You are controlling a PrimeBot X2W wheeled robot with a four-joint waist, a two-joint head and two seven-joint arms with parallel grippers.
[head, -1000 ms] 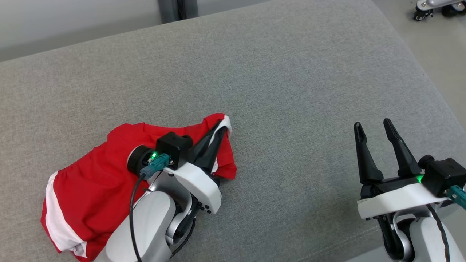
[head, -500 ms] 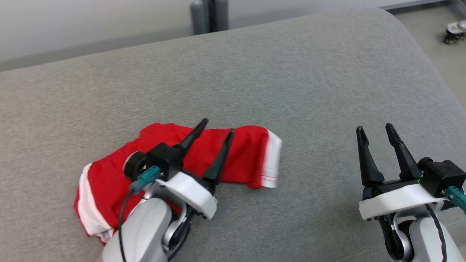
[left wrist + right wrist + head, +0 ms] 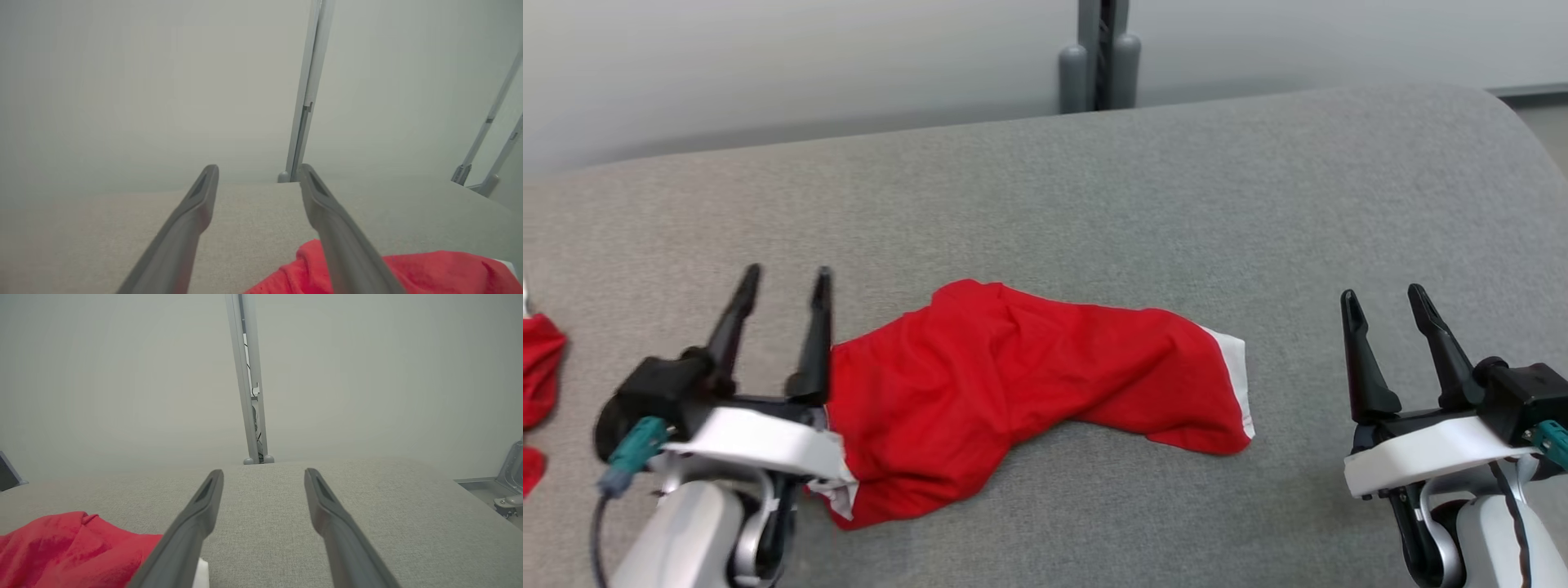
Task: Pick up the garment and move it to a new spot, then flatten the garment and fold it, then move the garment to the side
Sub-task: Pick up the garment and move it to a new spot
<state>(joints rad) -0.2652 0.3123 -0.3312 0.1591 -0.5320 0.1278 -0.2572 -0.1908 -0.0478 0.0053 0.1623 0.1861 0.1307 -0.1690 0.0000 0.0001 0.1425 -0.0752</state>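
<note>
Hiding part of garment [image 3: 1013, 384]: left gripper [image 3: 788, 273]

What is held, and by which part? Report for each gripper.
Nothing is held. Left gripper and right gripper are both open and empty; the red garment lies free on the cushion.

Garment [image 3: 1013, 384]: red fabric, white band across its right end, a bit of white trim at the lower-left corner. Lies loose and rumpled on the grey cushion [image 3: 1176, 204], stretched left-to-right mid-surface. Left part bunched wide, right part narrower, not flat.
</note>
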